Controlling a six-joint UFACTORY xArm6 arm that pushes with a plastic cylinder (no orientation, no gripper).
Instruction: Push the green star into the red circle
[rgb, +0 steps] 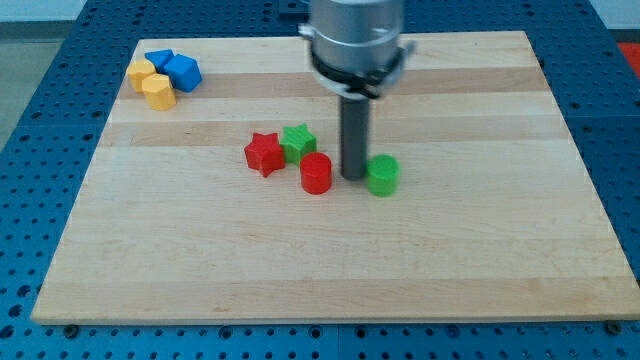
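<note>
The green star (298, 140) lies near the board's middle, touching the red star (264, 153) on its left. The red circle (316, 173) stands just below and to the right of the green star, close to it. My tip (353, 176) rests on the board between the red circle and the green circle (383, 175), next to the green circle's left side. The tip is to the right of the green star and slightly lower.
A cluster of two blue blocks (183, 72), (159, 59) and two yellow blocks (158, 91), (141, 72) sits at the wooden board's (480, 260) top left corner. The arm's grey body (356, 40) hangs over the board's top middle.
</note>
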